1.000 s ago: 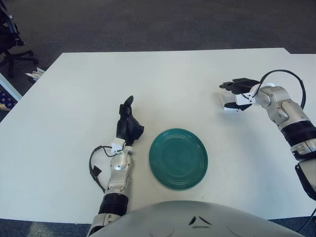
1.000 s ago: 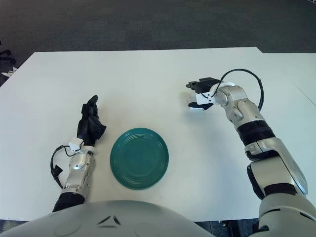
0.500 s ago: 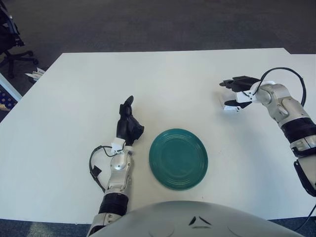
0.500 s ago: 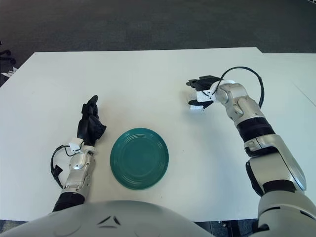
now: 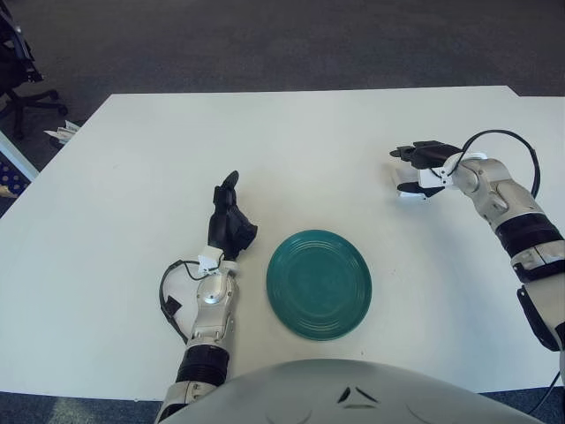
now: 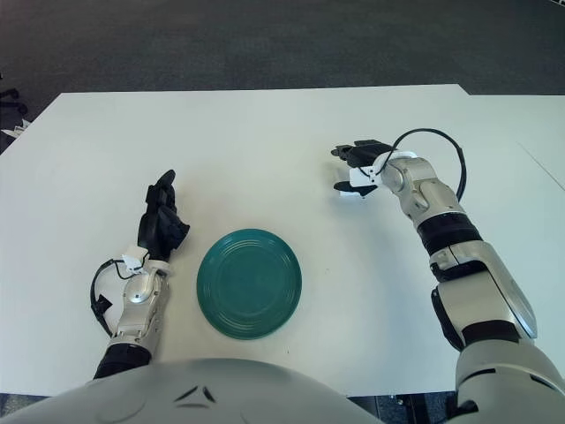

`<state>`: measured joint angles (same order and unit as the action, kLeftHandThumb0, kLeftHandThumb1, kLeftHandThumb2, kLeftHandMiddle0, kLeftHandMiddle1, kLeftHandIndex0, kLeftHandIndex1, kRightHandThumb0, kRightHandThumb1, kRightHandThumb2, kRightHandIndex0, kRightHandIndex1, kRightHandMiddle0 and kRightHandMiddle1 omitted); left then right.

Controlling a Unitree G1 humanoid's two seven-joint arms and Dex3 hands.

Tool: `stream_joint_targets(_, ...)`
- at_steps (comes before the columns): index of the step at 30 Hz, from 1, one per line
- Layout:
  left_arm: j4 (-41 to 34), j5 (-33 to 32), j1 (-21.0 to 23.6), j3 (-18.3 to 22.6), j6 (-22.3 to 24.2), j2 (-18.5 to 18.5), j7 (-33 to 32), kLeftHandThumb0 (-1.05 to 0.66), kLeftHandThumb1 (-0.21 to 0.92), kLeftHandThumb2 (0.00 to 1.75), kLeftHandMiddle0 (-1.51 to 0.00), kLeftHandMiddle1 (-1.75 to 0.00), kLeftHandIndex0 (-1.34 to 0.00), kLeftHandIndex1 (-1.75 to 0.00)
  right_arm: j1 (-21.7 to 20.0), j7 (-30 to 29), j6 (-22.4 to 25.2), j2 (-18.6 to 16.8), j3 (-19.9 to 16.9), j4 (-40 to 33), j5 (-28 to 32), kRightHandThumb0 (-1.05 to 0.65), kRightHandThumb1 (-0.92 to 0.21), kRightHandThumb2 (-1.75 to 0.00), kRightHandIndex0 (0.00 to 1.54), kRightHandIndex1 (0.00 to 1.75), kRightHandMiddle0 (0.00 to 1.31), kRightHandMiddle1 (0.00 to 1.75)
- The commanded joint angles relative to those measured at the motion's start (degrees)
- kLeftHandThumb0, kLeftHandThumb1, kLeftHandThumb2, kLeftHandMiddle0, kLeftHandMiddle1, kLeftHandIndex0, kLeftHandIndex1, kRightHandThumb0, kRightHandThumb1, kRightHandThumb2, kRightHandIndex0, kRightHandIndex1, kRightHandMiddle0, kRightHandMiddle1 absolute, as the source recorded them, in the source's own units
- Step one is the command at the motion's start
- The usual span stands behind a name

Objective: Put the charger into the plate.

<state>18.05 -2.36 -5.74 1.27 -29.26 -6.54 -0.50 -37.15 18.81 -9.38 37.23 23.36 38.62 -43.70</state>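
The right robot hand is open around the small white charger block, well apart from the round green plate; the block could slip onto the white worktop; the left robot hand shows idle, relaxed, left of the plate.

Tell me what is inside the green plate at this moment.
Nothing lies in the green plate; its whole inside shows bare. The white charger is far to its right between the fingers of the right hand. The left hand shows left of the plate.
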Motion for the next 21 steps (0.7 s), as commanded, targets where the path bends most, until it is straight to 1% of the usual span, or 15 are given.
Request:
stream_joint_targets(1, 2.81, -1.12, -4.59, 0.48, 2.32, 0.08, 0.58, -1.05, 0.92, 1.12, -0.04, 0.00, 0.00, -0.50, 0.42, -1.62, -0.23, -0.73, 0.15, 1.01, 0.66, -1.05, -0.92, -0.80, 0.07, 0.01, 0.00, 0.32)
stream_joint_targets(13, 2.32, -1.17, -4.71, 0.52, 2.89, 0.03, 0.33, -1.05, 0.92, 1.12, -0.05, 0.00, 0.00, -0.53, 1.05, -4.87, -0.08, -2.54, 0.99, 3.96, 0.67, -1.05, -0.92, -0.80, 0.10, 0.01, 0.00, 0.38)
stream_joint_targets(21, 2.20, -1.16, -4.79, 0.47, 2.83, 0.08, 0.44, -1.05, 0.92, 1.13, -0.03, 0.00, 0.00, -0.48, 2.11, -5.55, 0.65, -3.16, 1.07, 4.22, 0.81, -1.05, -0.92, -0.80, 0.12, 0.01, 0.00, 0.41)
